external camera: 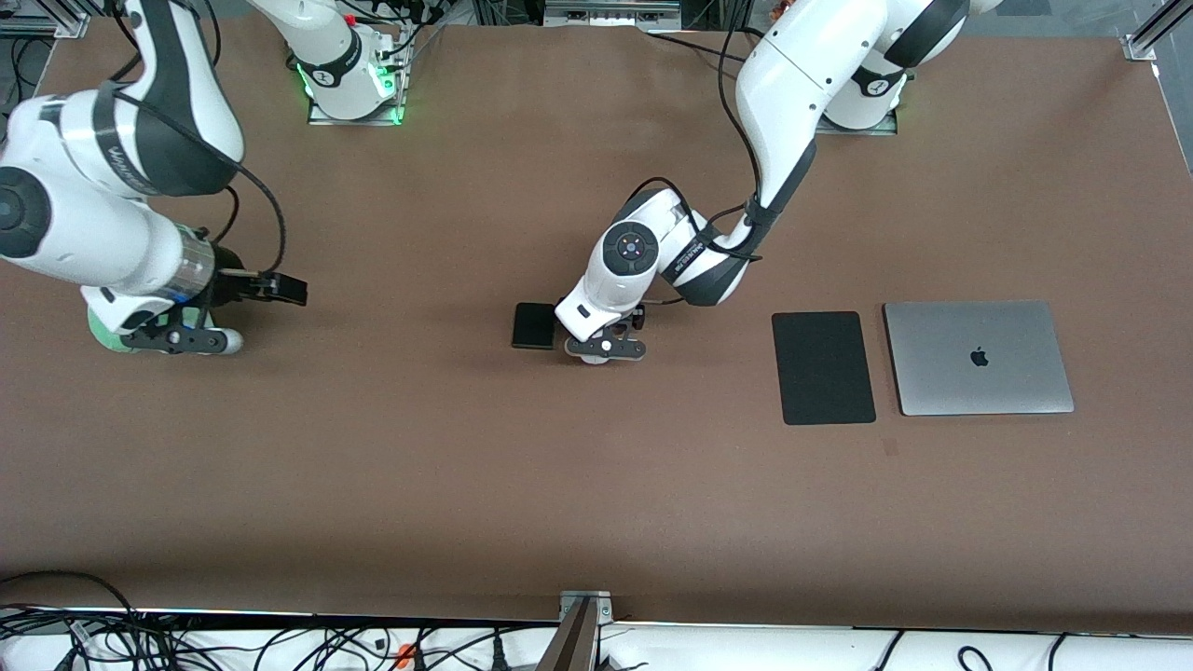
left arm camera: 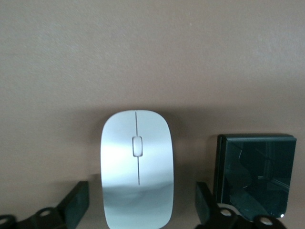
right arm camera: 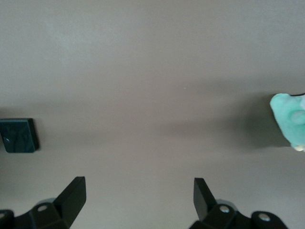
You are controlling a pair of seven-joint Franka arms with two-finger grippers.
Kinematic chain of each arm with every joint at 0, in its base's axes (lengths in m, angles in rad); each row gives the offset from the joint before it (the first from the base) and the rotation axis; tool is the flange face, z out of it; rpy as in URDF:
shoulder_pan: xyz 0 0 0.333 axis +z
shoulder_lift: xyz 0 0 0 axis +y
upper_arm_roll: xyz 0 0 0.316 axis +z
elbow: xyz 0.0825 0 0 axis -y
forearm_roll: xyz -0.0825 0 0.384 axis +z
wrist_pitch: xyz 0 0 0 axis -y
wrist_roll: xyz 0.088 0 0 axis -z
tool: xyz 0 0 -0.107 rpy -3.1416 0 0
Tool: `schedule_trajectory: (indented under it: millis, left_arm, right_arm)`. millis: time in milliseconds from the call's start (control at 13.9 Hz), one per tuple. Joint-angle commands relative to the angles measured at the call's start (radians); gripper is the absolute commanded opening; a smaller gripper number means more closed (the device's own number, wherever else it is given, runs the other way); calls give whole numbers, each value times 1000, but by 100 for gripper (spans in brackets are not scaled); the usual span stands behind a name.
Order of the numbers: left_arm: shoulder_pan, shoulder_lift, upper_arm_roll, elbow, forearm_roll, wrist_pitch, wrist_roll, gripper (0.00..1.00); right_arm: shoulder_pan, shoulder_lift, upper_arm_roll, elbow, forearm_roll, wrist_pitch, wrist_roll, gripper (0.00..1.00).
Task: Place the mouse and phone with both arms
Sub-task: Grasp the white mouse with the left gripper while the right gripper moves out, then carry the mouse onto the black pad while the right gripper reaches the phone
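Bench [external camera: 391, 466]: brown, bare along the edge nearest the front camera
Mouse pad [external camera: 823, 367]: flat black sheet toward the left arm's end, just beside the laptop and apart from it
Laptop [external camera: 977, 357]: closed, silver, logo up, closer to the left arm's end than the pad
Left tool [external camera: 606, 349]: down low at mid-bench, over the mouse; in the left wrist view [left arm camera: 140, 210] its fingers [left arm camera: 76, 202] stand apart on either side of the mouse with a gap on each side, not touching it
Mouse [left arm camera: 137, 167]: white, lying flat on the bench between the spread fingers, grey line and small wheel facing up; in the front view the left arm's wrist covers it
Phone [external camera: 533, 325]: small black slab flat on the bench, just beside the mouse toward the right arm's end, apart from it; one left finger stands between the two; also seen in the left wrist view [left arm camera: 255, 174]
Right tool [external camera: 177, 337]: high over the bench at the right arm's end, waiting; fingers [right arm camera: 72, 195] spread wide with only bare bench between them [right arm camera: 140, 210]
Green object [right arm camera: 289, 119]: pale mint lump on the bench just beside the right tool, partly hidden by it in the front view [external camera: 104, 333]
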Motion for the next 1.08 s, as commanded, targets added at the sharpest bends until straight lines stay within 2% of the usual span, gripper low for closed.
schedule_trajectory:
  millis: [0,72,215,359,646,790,1006]
  left_arm:
    - [-16,25,15,25,30,-7,3,63]
    - [-15,26,14,26,64,-7,3,54]
    - [-9,28,14,26,112,-8,2,46]
    - [5,14,24,28,113,-28,2,43]
    - [132,-66,20,17,112,-116,137,37]
    - [184,-122,17,-35,110,-128,140,38]
    - [273,-236,17,-183,112,-127,242,39]
  right_arm:
    - [36,14,-1,-3,12,37,69,100]
    - [42,21,-1,-3,13,47,83,100]
    - [49,34,-1,-3,13,66,100,100]
    - [68,44,-1,-3,13,84,117,100]
    - [89,62,-1,-3,12,107,161,100]
    - [111,70,-2,-3,13,130,180,100]
    - [169,96,-2,-2,12,167,239,100]
